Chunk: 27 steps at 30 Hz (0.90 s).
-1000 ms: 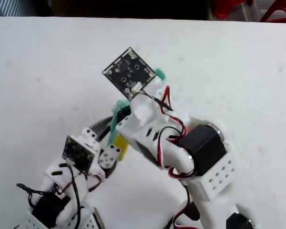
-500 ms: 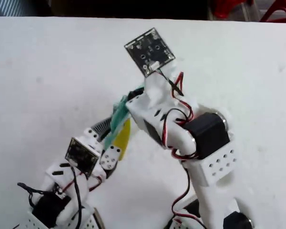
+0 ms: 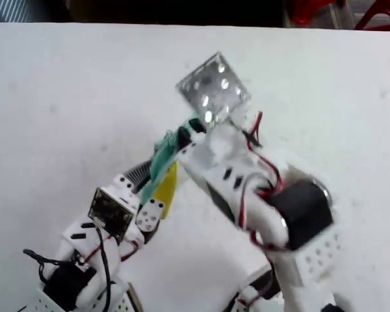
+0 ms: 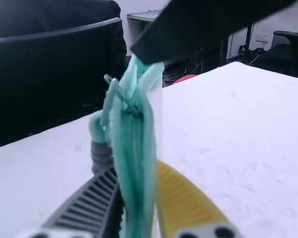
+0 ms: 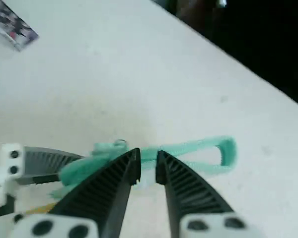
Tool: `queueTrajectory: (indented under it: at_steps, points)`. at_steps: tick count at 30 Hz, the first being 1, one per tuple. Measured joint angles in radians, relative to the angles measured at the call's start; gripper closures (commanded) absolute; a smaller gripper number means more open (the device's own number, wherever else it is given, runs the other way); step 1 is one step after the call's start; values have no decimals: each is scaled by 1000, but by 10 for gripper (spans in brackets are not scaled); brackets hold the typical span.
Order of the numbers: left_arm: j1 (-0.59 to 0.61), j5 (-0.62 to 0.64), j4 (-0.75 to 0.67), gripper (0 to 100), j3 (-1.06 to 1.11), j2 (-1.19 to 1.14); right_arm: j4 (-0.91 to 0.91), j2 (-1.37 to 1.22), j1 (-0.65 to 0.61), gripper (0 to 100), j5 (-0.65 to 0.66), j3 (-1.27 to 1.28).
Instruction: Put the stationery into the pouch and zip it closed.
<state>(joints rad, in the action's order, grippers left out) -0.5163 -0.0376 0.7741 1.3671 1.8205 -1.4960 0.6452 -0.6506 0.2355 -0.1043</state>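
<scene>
Left tool (image 4: 136, 198): clamped on the pouch (image 4: 131, 124).
Right tool (image 5: 148, 161): open just above the pouch.
Advice: pull straight along the zip, left grip firm.

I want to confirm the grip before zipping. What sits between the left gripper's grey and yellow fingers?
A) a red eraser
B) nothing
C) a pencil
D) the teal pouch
D: in the left wrist view the teal pouch stands pinched in the left gripper, between its grey and yellow fingers.
</scene>
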Motion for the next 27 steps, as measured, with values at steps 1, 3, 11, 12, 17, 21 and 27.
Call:
queueTrajectory:
  at_steps: [1, 3, 11, 12, 17, 21, 27]
  points:
    - [0, 0, 0, 979, 0, 0, -3, 9, -25, 796, 15, -18]
    - [0, 0, 0, 979, 0, 0, -20, 11, -51, 797, 32, -46]
    - [-5, -8, 26, 979, 0, 9, -138, -109, -81, 796, 32, -94]
    - [-6, -8, 26, 979, 0, 9, -138, -115, -89, 796, 18, -94]
    - [-6, -9, 26, 979, 0, 9, -117, -118, -140, 796, -35, -94]
    - [-6, -9, 26, 979, 0, 9, -66, -126, -150, 796, -40, -94]
    - [-43, -23, 49, 979, -2, 11, -106, -126, -149, 796, 115, -94]
